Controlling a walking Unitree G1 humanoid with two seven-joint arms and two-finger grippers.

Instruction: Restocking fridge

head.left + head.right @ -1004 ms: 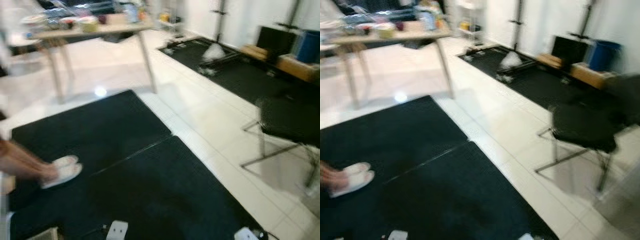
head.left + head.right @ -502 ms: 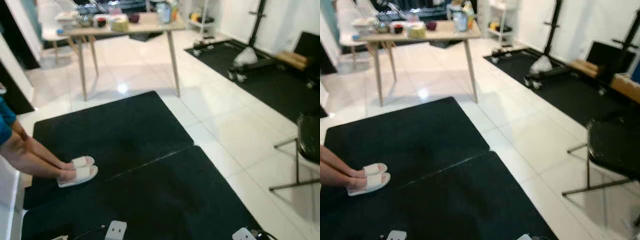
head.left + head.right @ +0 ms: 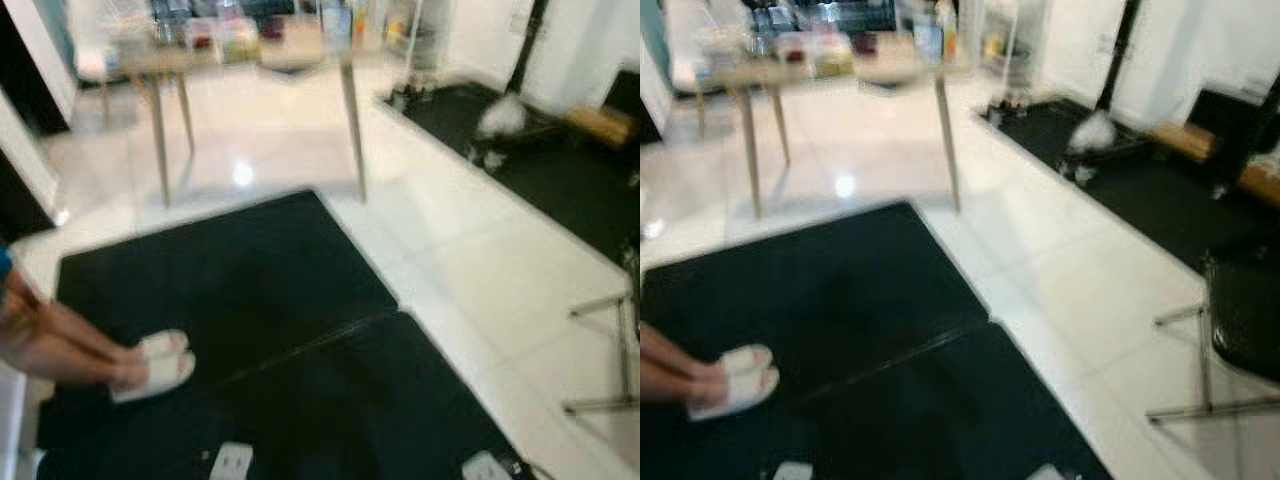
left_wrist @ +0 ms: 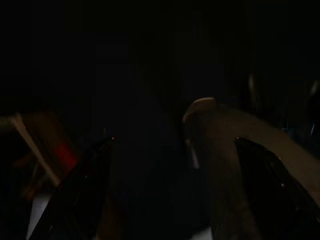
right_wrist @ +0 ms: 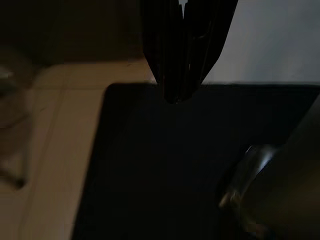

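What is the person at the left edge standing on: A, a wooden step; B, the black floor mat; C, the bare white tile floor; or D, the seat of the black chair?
B: the person's feet in white slippers rest on the black floor mat, with the white tile floor beginning past the mat's edge.

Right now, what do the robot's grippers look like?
Each has long, glossy black fingers. The right gripper has ribbed fingers tapering to a point. The left gripper sits in shadow, its fingers dark and shiny. Pale arm parts peek in from below.
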